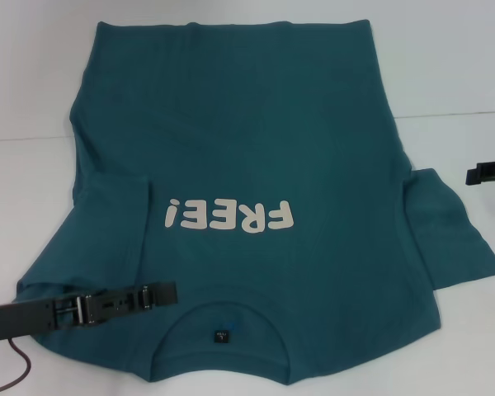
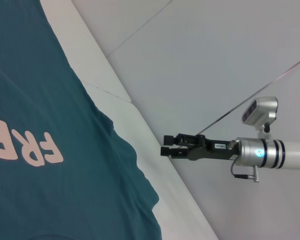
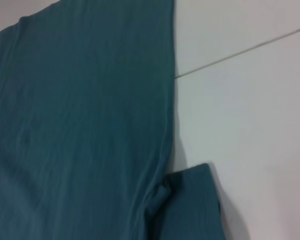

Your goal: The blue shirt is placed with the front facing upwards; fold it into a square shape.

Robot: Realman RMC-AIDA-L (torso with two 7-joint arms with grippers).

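The left gripper (image 1: 167,292) sat over the blue shirt (image 1: 256,148) near its collar; couldn't tell its opening. The right gripper (image 1: 472,174), jaws open, hung off the sleeve edge over the bare white table (image 1: 462,74).

You're looking at bright, even overhead light — the white surface (image 1: 454,74) is nearly washed out, with only thin soft shadows hugging the blue shirt (image 1: 247,140) hem and sleeve. The right wrist view is soft and blurry; the cream lettering (image 1: 231,215) stays crisp in the other views — no glare.
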